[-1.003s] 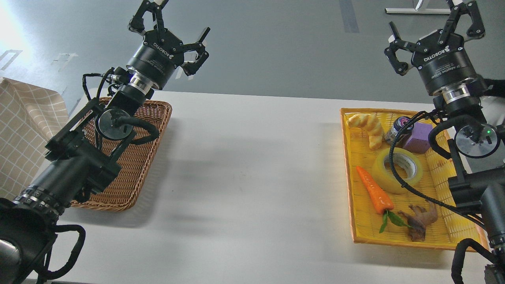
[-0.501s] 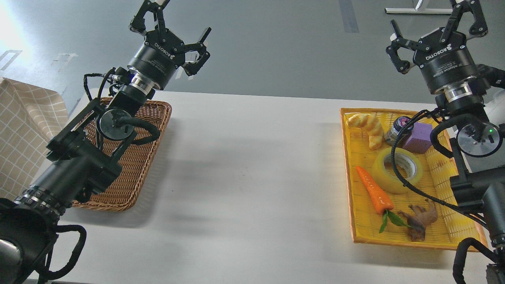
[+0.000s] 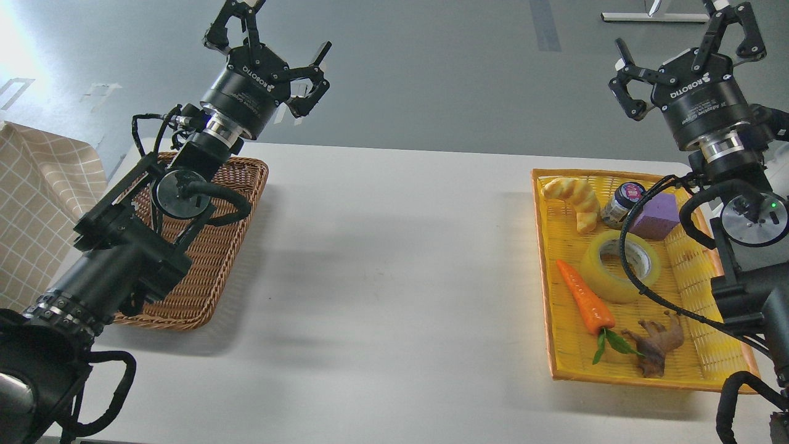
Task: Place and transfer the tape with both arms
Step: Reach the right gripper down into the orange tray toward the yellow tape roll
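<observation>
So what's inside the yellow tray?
The yellow tray holds the tape, a carrot, bread, a small jar, a purple block and a brown toy animal. The arm covers its right edge.

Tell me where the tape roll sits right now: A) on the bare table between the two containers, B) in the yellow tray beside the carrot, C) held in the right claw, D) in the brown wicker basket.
B: the tape roll lies flat in the yellow tray, right next to the carrot, while the right claw hangs open above with nothing in it.
</observation>
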Available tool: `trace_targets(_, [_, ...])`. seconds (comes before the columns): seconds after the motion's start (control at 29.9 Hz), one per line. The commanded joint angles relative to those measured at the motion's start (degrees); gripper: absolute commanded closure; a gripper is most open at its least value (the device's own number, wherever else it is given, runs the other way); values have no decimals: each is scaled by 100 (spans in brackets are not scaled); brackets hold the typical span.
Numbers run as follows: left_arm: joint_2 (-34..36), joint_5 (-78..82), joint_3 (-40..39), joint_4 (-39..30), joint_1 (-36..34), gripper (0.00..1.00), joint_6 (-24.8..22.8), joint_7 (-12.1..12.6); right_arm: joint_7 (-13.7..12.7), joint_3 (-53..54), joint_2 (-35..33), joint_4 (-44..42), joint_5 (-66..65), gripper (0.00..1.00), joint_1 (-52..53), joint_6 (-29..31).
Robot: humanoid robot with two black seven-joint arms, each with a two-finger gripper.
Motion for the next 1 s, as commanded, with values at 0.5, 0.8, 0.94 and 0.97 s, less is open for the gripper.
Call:
trace_targets(0.5, [-8, 26, 8, 9, 0, 2, 0, 7, 1, -1430, -1520, 109, -1371, 0, 318, 0])
trace_targets(0.8, [27, 35, 0, 9, -9, 2, 0, -1, -78, -2097, -1950, 285, -4262, 0, 608, 0])
trace_targets(0.94, [27, 44, 0, 9, -9, 2, 0, -1, -95, -2640, -2293, 363, -5334, 0, 625, 0])
trace_targets(0.97, [27, 44, 0, 9, -9, 2, 0, -1, -104, -2765, -2355, 381, -5467, 0, 643, 0])
